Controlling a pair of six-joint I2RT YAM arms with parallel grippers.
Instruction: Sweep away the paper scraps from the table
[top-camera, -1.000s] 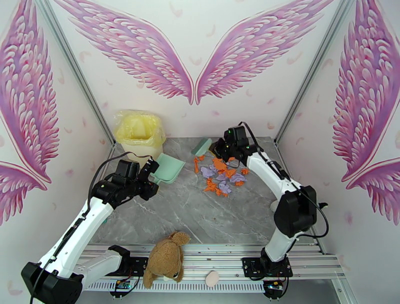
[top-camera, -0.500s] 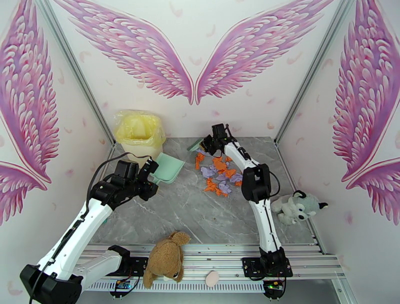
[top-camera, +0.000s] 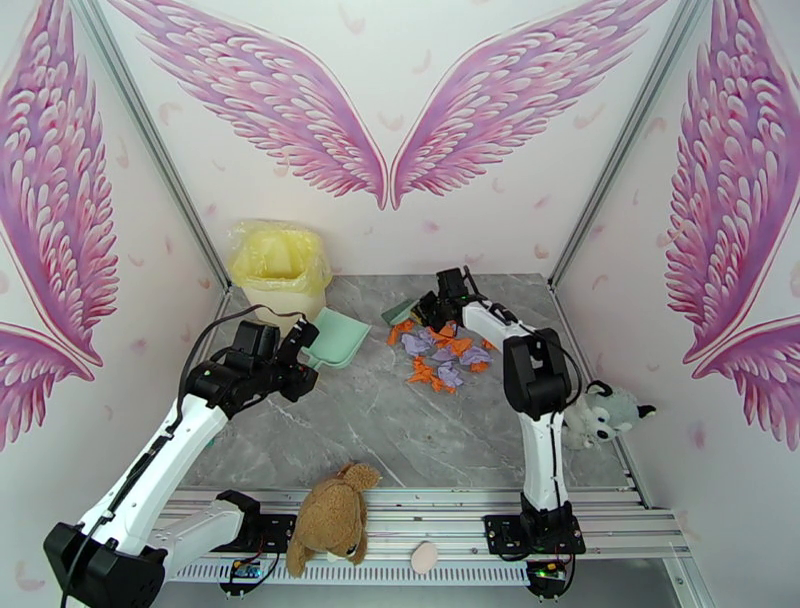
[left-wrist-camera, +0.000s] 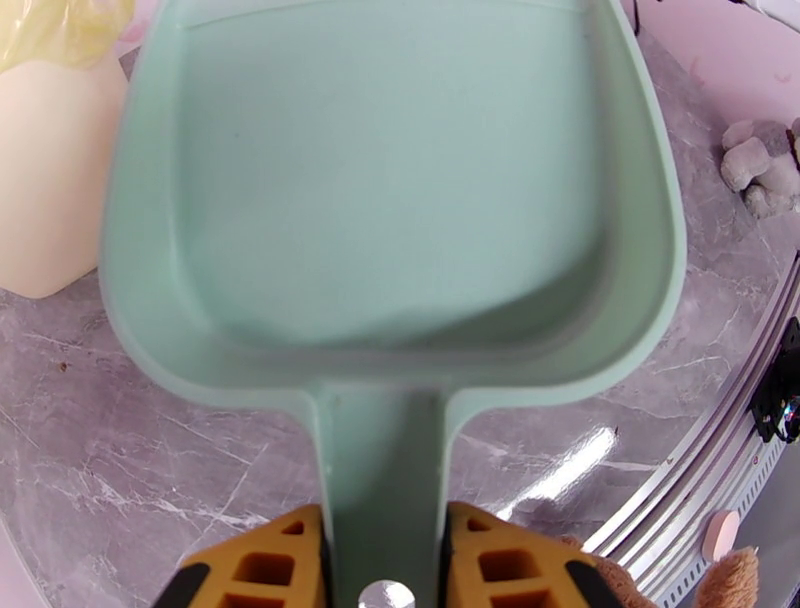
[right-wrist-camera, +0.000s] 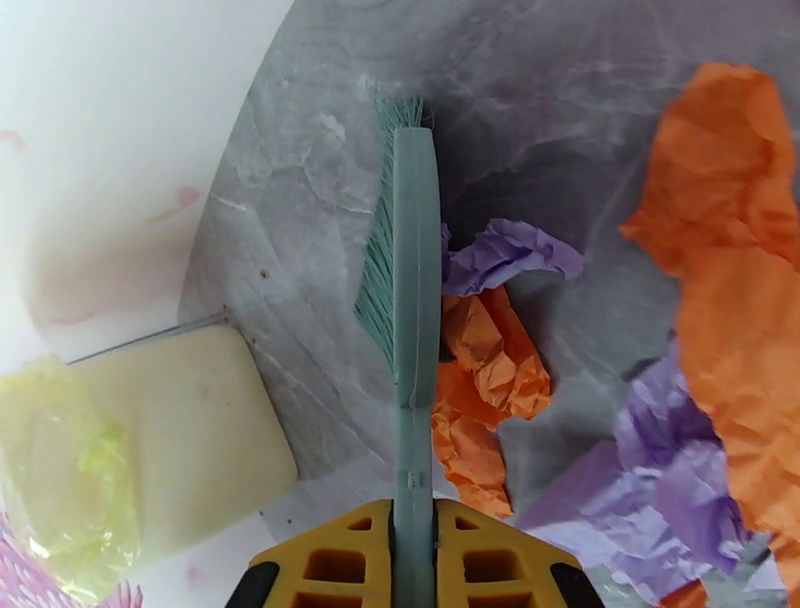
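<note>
On the grey surface (top-camera: 380, 430), the dustpan (left-wrist-camera: 390, 200) is clamped by its handle in the left claw (left-wrist-camera: 380, 560). To the right of the dustpan, the paper scraps (top-camera: 440, 355) are heaped on the surface. Their far-left edge is touched by the brush (right-wrist-camera: 413, 280), which is gripped in the right claw (right-wrist-camera: 413, 555).

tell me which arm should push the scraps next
Right: the right claw grips the brush beside the scraps. The left claw holds the dustpan, apart from them.
</note>
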